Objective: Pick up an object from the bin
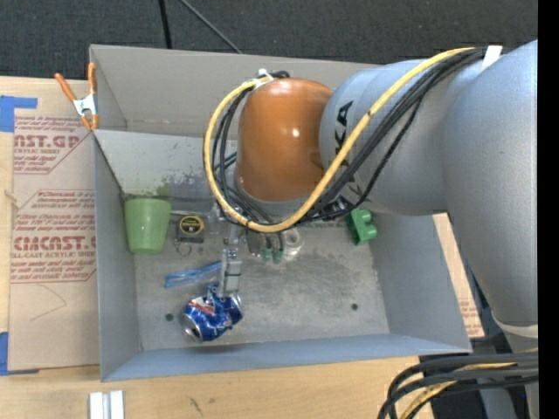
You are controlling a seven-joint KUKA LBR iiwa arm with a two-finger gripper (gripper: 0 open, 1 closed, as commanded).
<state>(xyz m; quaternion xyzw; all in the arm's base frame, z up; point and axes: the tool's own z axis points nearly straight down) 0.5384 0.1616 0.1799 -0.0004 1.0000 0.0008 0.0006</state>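
The pincer [231, 291] is seen lowered into the grey metal bin [297, 317], left of centre and near the edge at the bottom of the view. Its tip is set against the top of a crushed blue, white and red metal drinks can [208, 316]. Whether the pincer is open or closed cannot be told. A flat blue plastic strip [190, 277] lies just beside it on the left. A pale green plastic cup [147, 224] is seen by the left wall, and a small green block [361, 226] toward the right wall.

Matt scuffed metal bin [332, 291]; shiny crumpled can [211, 314]
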